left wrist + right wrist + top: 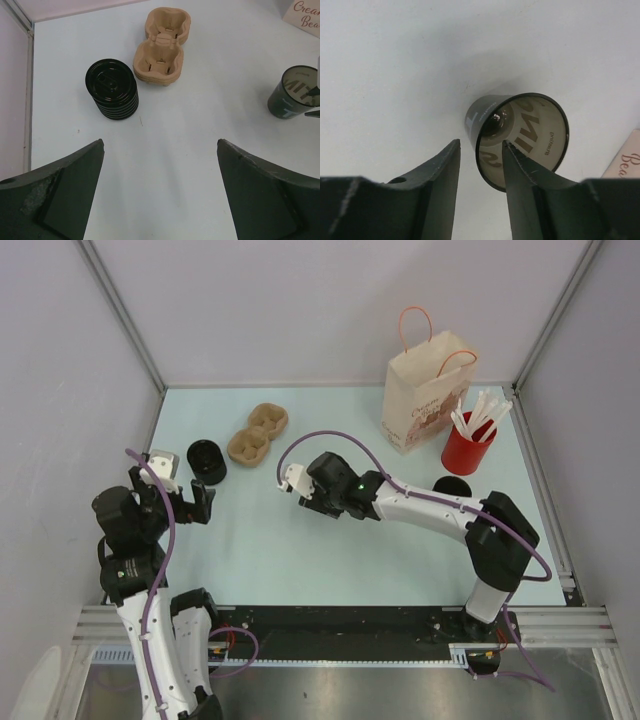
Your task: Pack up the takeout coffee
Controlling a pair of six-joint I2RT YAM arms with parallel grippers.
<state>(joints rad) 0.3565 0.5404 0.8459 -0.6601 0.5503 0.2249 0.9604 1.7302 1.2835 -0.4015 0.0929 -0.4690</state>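
Presently, one stack of black lids is seen upright on the tabletop [175, 165], just beside one two-well pulp carrier [161, 50]. The left end effector [160, 142] is held wide apart and empty; the right end effector [481, 144] is parted, one finger inside one open cup [540, 130], one outside.

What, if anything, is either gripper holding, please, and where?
Nothing gripped: right gripper straddles the rim of the open cup, jaws apart; left gripper is empty.

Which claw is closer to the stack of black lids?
Left. The left gripper is open just on the near side of the stack of black lids, not touching. The right gripper is farther to its right, at an unlidded cup.
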